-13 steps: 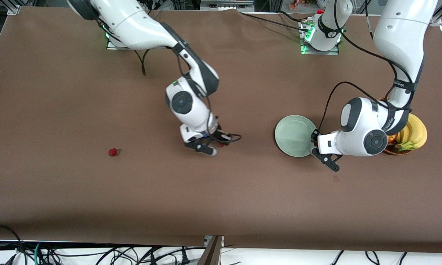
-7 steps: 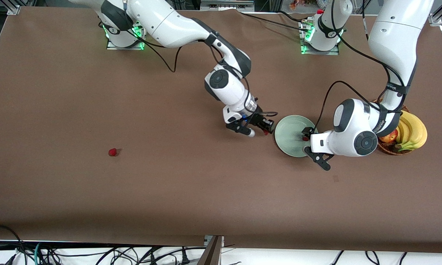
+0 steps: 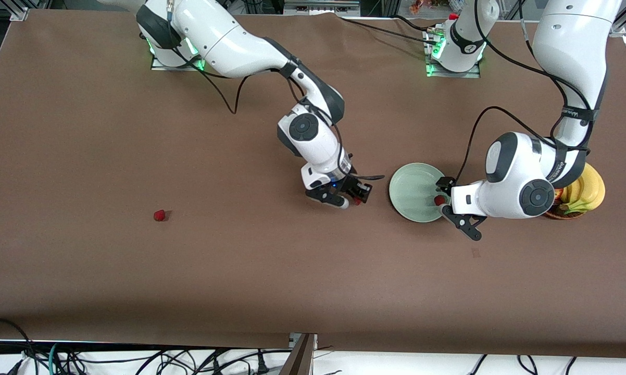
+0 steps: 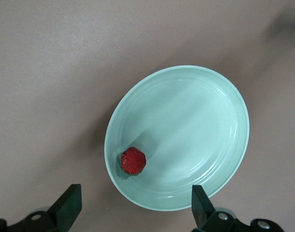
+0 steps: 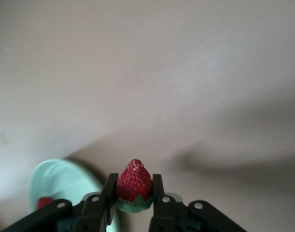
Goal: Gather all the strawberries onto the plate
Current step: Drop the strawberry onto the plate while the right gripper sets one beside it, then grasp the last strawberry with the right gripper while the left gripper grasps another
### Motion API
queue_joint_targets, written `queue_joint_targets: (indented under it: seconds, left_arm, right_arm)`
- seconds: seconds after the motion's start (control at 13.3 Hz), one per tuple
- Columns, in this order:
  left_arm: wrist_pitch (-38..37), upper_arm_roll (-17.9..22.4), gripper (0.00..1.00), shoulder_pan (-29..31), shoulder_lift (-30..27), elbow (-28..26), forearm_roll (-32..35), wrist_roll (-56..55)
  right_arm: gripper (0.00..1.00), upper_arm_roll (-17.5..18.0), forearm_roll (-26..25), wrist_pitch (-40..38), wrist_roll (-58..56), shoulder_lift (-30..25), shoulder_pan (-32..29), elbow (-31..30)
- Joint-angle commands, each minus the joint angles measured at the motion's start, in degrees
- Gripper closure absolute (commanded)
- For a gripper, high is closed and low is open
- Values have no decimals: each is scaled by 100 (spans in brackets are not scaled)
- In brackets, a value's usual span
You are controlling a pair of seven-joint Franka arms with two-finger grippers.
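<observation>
The pale mint-green plate [image 3: 409, 190] sits toward the left arm's end of the table. One strawberry [image 3: 439, 200] lies in it near the rim, also in the left wrist view [image 4: 133, 160]. My left gripper [image 3: 456, 208] is open and empty, over the plate's rim [image 4: 179, 203] by that berry. My right gripper [image 3: 351, 199] is shut on a second strawberry [image 5: 134, 185], low over the table beside the plate [image 5: 53, 183], toward the right arm's end. A third strawberry [image 3: 159, 215] lies alone on the table, well toward the right arm's end.
A brown wicker basket [image 3: 558, 214] with bananas [image 3: 586, 190] and a red apple stands beside the plate, partly hidden by the left arm. Brown cloth covers the table. Cables hang along the table's edge nearest the front camera.
My right gripper carried its strawberry from mid-table toward the plate, then drew back a little. A strawberry now lies in the plate under the left gripper, where none showed a second ago.
</observation>
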Motion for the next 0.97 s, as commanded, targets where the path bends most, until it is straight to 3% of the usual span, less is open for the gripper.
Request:
queue_joint_targets:
  seconds: [0.0, 0.07, 0.15, 0.3, 0.38, 0.53, 0.82, 0.9]
  left_arm:
    - [-135, -3, 0, 28, -71, 5, -191, 79]
    - [-135, -12, 0, 28, -71, 5, -201, 70]
    - [-126, -12, 0, 28, -71, 5, -201, 70]
    - [-135, -12, 0, 28, -71, 5, -201, 70]
    - [-126, -12, 0, 28, -71, 5, -201, 61]
    - [-144, -12, 0, 28, -88, 5, -201, 52]
    - [-434, -55, 0, -86, -238, 92, -595, -524]
    - [-416, -256, 0, -138, -238, 110, -614, -1015]
  right_arm:
    - [90, 22, -497, -443, -50, 6, 72, 74]
    - [89, 22, -865, -679, -33, 6, 81, 39]
    - [73, 22, -1060, -873, -41, 6, 72, 38]
    - [32, 13, -1315, -945, -41, 6, 46, -66]
    - [25, -65, -1395, -1102, -120, -12, 20, -111]
    - [1, -83, -1326, -1943, -392, -379, -77, -102]
    - [1, -57, -853, -3544, -1478, -1319, -673, -102]
    - [0, -74, -842, -3956, -1822, -1513, -840, -111]
